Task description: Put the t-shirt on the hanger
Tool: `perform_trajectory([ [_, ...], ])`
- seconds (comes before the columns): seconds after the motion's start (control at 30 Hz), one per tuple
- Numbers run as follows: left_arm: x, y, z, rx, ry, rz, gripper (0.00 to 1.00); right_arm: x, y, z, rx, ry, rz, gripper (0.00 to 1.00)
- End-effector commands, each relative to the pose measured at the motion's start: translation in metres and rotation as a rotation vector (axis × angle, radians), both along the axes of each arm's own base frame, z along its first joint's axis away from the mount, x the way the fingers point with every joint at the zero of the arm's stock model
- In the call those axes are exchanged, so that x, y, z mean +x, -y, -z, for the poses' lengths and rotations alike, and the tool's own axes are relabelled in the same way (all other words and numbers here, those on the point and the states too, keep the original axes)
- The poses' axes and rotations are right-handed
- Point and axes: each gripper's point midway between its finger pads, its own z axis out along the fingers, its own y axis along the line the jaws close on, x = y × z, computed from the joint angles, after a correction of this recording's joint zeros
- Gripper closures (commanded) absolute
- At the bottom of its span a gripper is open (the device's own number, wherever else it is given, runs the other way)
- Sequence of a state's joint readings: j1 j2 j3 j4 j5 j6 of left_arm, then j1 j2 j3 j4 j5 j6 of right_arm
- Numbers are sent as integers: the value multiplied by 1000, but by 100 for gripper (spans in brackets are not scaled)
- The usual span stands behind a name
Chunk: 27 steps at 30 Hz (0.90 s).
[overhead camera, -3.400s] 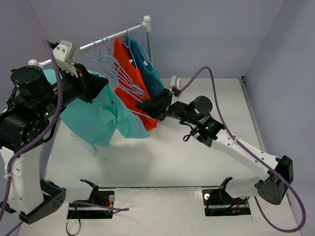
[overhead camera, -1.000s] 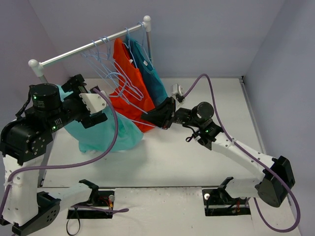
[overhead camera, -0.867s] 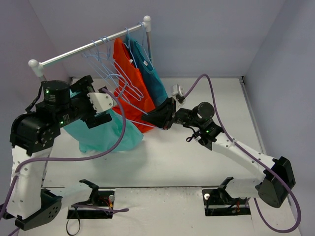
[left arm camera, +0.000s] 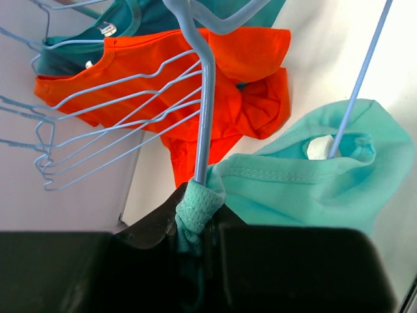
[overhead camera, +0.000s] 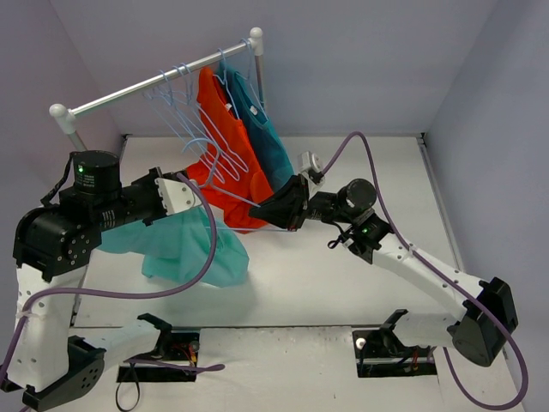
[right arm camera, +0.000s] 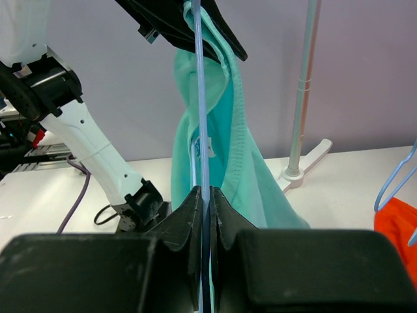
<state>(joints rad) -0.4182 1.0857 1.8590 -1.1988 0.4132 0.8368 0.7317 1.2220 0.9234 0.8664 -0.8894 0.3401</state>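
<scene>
Nipping the t-shirt [left arm camera: 313, 186], left pincer [left arm camera: 195, 225] sits closed; right pincer [right arm camera: 205, 195] clamps the hanger [left arm camera: 205, 117]; white neck label [left arm camera: 319, 147] seems illegible.

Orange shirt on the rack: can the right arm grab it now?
Probably not yet. The orange shirt hangs close by, but the right gripper is shut on the hanger, so it cannot grip anything else.

A light mint-turquoise fabric t-shirt [overhead camera: 184, 249] hangs bunched below the left hand [overhead camera: 199, 204], over the white worktop [overhead camera: 343, 275]. A thin pale blue wire hanger [overhead camera: 230, 196] spans from it to the right hand [overhead camera: 276, 212], in front of an orange-red shirt [overhead camera: 225, 163] hanging on the metal rail [overhead camera: 154, 81].
</scene>
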Motion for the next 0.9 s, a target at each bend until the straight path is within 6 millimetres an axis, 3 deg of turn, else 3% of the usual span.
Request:
perform_trajectory([
  [0.0,-14,27,-19,-146,-7,116,99,-2,11,-46,115,117,34,100],
  [0.1,-17,32,-15,-163,-37,140,84,0,9,-45,111,114,34,100],
  [0.37,-16,41,-19,-186,-56,174,81,10,6,-34,83,104,64,100],
  [0.43,-15,41,-17,-183,-62,174,84,12,5,-33,77,105,72,100],
  [0.53,-13,42,-8,-172,-83,174,100,14,6,-32,71,103,86,100],
  [0.63,-6,41,1,-167,-97,140,100,23,6,-30,57,83,135,99],
  [0.8,17,33,-3,-230,-30,4,100,54,23,-14,-9,-17,345,47],
  [0.87,18,29,-6,-253,-6,-28,100,62,31,-10,-28,-47,419,39],
])
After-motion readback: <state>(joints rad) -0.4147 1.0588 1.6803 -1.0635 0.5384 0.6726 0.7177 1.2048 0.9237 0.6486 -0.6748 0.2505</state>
